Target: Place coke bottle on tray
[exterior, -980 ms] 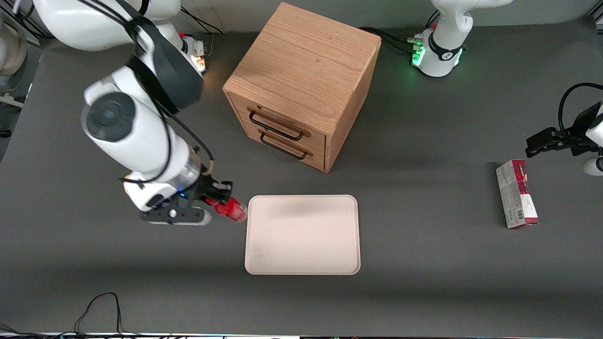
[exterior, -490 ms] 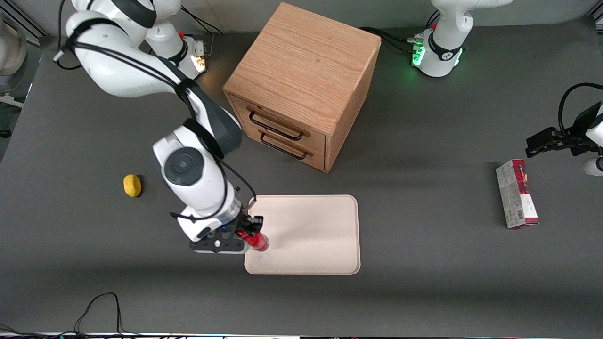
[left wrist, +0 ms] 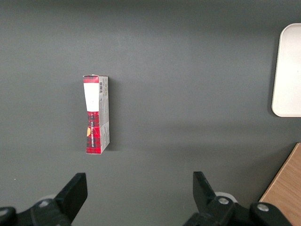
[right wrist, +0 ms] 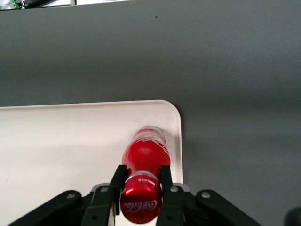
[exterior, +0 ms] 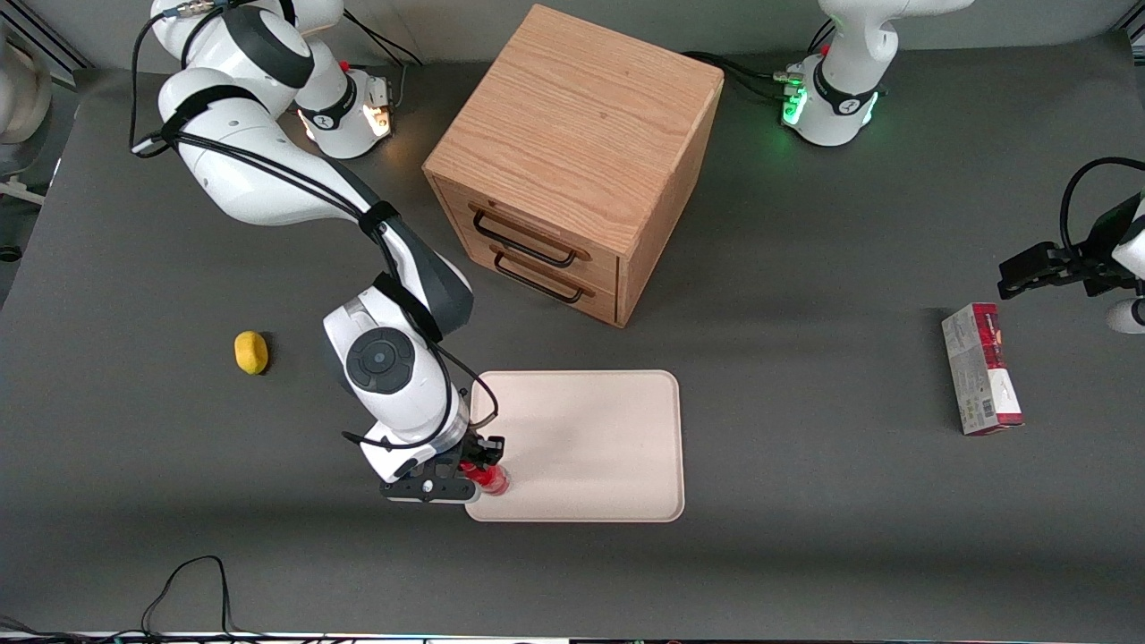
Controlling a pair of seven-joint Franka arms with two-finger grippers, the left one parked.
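Since half a second ago, gripper with coke bottle has slid nearer the front camera, now over the tray corner closest to the working arm's end. Lemon lies well apart; wooden cabinet farther from camera than tray; carton toward parked arm's end. Fingers clamp the bottle neck, bottle upright, its base at the tray surface by the rim.

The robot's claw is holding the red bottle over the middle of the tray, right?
Not quite. The claw is holding the red bottle, but over a corner of the tray, close to the rim, not the middle. The right wrist view shows it, and so does the front view.
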